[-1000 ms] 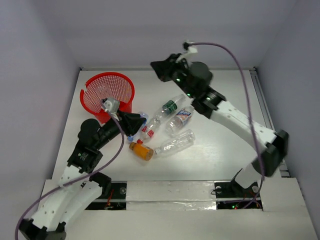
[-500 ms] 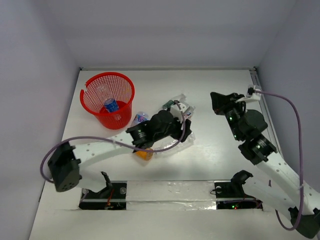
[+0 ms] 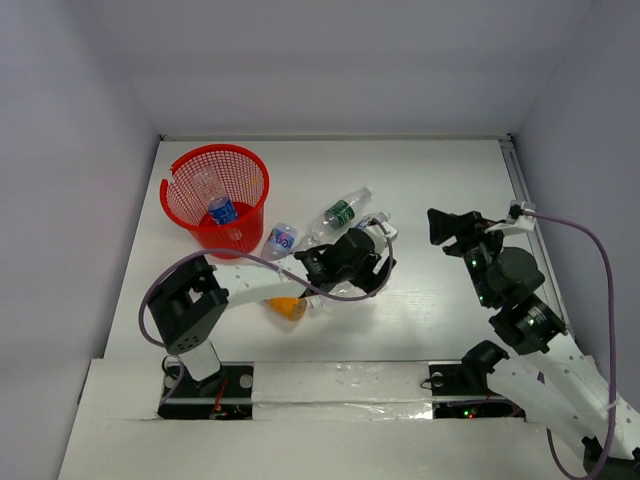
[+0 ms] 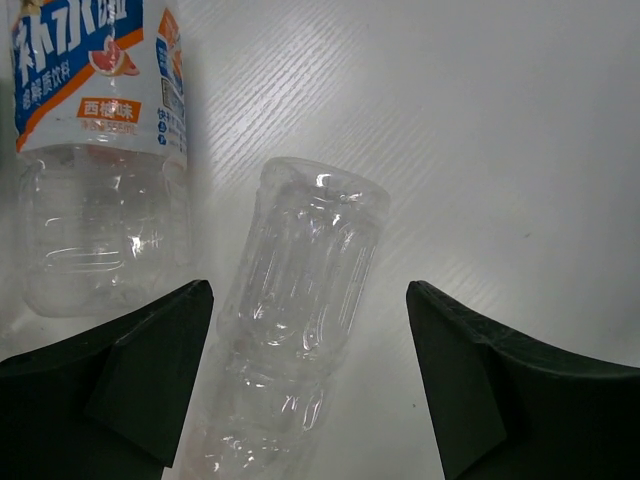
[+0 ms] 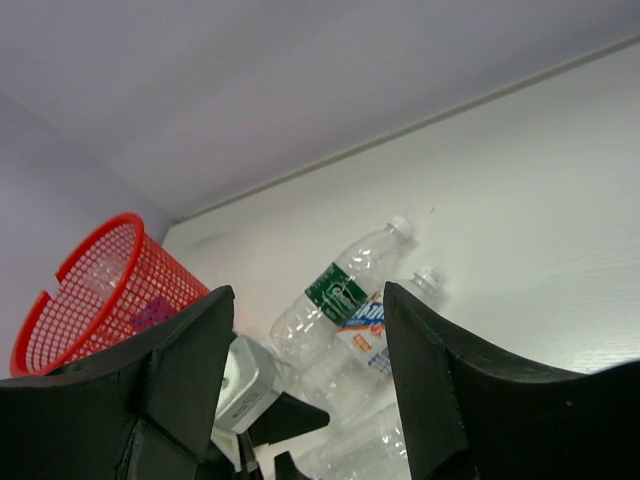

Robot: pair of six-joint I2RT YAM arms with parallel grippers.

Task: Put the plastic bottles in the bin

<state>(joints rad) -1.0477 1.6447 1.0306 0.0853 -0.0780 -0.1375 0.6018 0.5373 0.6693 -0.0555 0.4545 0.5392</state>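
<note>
The red mesh bin (image 3: pixel 178 205) stands at the back left with one blue-labelled bottle (image 3: pixel 221 210) inside. On the table lie a green-labelled bottle (image 3: pixel 340 213), a blue-labelled one (image 3: pixel 281 240) and an orange one (image 3: pixel 289 308). My left gripper (image 3: pixel 376 262) hovers open over the pile. In its wrist view a clear unlabelled bottle (image 4: pixel 300 290) lies between the fingers (image 4: pixel 150 365), untouched, beside an orange-and-blue-labelled bottle (image 4: pixel 100 150). My right gripper (image 3: pixel 445 225) is open and empty at the right, facing the bin (image 5: pixel 95 290) and the green-labelled bottle (image 5: pixel 340 290).
White walls close the table at the back and on both sides. The left arm (image 3: pixel 250 280) stretches across the bottle pile and hides part of it. The left wrist's camera block (image 5: pixel 245 385) shows low in the right wrist view.
The left arm swung from the bin to above the bottle pile and opened. The right arm pulled back from the far middle to the right and opened. A blue-labelled bottle now shows in the bin.
</note>
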